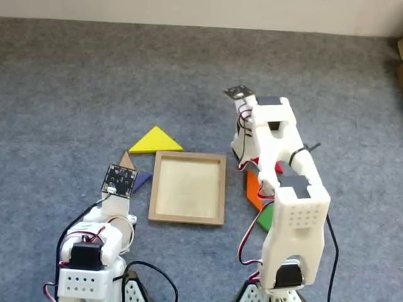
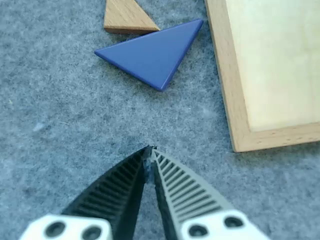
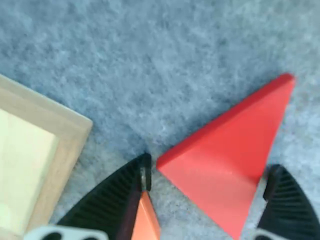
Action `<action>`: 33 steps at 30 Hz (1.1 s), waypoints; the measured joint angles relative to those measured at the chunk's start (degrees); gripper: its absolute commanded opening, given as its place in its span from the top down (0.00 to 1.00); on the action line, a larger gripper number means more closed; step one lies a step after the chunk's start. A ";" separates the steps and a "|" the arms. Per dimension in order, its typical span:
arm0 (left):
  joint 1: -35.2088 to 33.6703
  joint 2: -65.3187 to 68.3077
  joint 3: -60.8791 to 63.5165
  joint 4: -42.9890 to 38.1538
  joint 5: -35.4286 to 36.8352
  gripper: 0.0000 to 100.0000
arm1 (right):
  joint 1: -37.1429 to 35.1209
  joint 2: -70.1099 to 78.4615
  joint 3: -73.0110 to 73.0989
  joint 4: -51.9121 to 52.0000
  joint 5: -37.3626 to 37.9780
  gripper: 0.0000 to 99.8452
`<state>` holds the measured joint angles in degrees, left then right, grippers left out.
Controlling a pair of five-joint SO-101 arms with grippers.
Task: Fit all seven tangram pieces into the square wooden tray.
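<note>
Red and glossy, flat on the grey felt near a corner of the square wooden tray: pretty sure the red triangle is the piece in hand here. Jaws of the right gripper spread wide and straddling it, one finger by the sharp corner on the tray side, the other past the far edge, nothing pinched yet. To do this bit well, probably: drop straight down until both tips sit at felt level, then close slowly across the thin edges, not onto that slick top face. Watch for the wedge squirting out sideways under pressure; better to squeeze nearer the wide part than near a point. Also mind the orange piece tucked right by the near finger, easy to snag. Once lifted, keep it level and set it down inside the tray, not on the rim. Jaws of the left gripper clenched on nothing, hovering over bare felt near another tray corner, with the blue triangle and a small plain-wood triangle just ahead. From the high view: nothing placed in the tray so far, yellow triangle just beside its far edge, green piece next to the orange one on the right arm's side. So basically square one.
</note>
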<state>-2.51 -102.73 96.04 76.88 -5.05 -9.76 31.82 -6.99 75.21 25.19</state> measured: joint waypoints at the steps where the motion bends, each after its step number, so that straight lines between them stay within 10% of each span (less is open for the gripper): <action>1: 0.00 0.00 0.00 0.00 0.00 1.00 | 0.00 0.00 0.00 0.09 0.35 0.66; 33: 0.00 0.00 0.00 0.00 0.00 1.00 | 0.09 -0.09 0.79 -3.34 -1.05 0.69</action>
<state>-2.51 -102.73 96.04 76.88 -5.05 -9.67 31.74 -6.20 71.87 24.13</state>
